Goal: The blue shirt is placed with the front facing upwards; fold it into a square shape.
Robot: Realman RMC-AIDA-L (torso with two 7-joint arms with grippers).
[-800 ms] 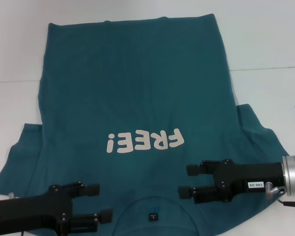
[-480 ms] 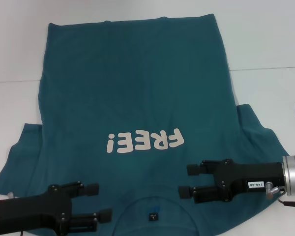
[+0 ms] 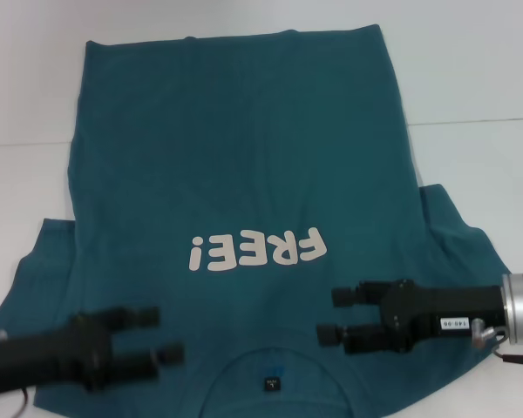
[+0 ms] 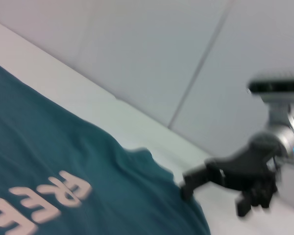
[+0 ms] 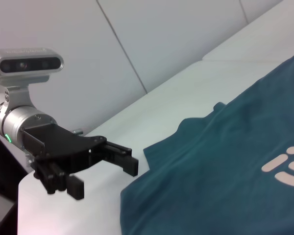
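Blue shirt (image 3: 235,174) flat, white "FREE!" lettering (image 3: 254,250), black neck label (image 3: 271,381), left hand (image 3: 164,335) and right hand (image 3: 329,314) both spread open above collar

Head view overhead; wrist views low, sharing blue shirt (image 3: 244,174).

Colour record: shirt, table, grippers

The blue shirt (image 3: 235,165) was dark teal with white "FREE!" lettering (image 3: 254,250) and a black neck label (image 3: 271,382); table (image 3: 471,78) white; left gripper (image 3: 161,335) and right gripper (image 3: 333,315) black.

A white counter (image 3: 471,78) fills the scene, with a thin seam (image 3: 475,122) crossing it from left to right at the far part.
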